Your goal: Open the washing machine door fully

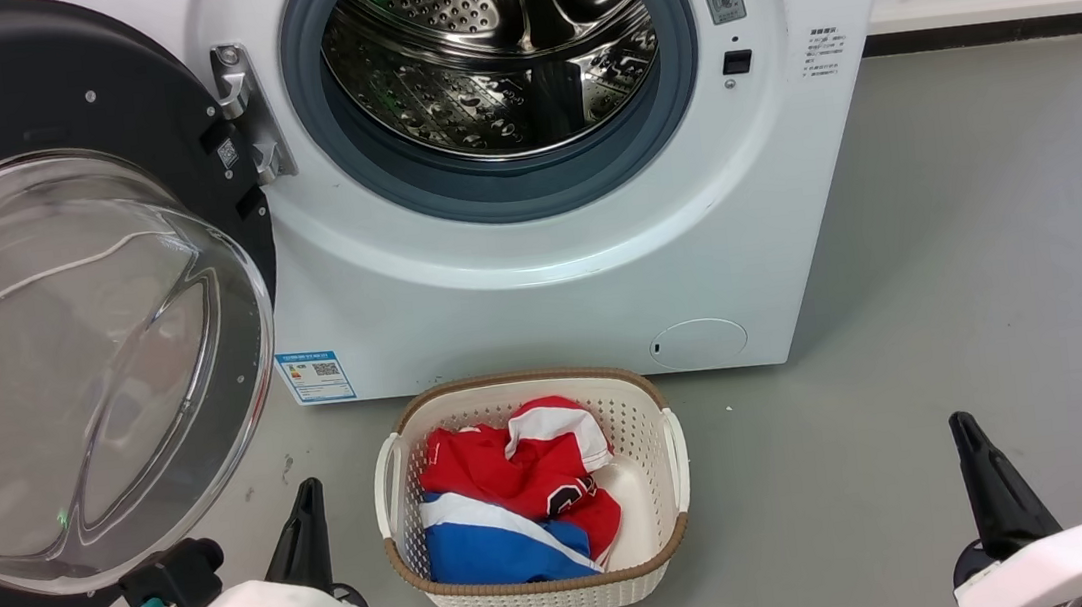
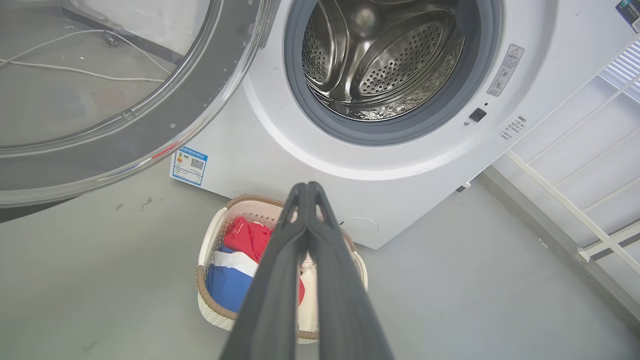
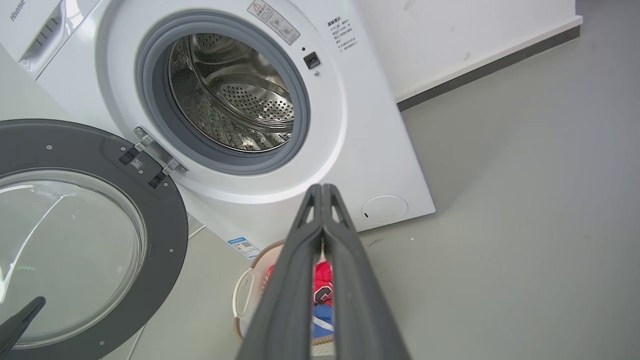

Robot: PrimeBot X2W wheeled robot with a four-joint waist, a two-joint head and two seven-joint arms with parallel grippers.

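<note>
The washing machine door (image 1: 70, 323) is swung wide; left gripper (image 2: 306, 189) and right gripper (image 3: 322, 190) are pinched closed, empty. Any last nudge is best given at its rim.

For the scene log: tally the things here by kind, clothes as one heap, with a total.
Big white front-loading washing machine: 1
Round black door with clear glass bowl: 1
Cream perforated plastic laundry basket: 1
Heap of red, white and blue clothes: 1
Long dark two-fingered hands: 2 (left hand, right hand)
Total: 6
</note>
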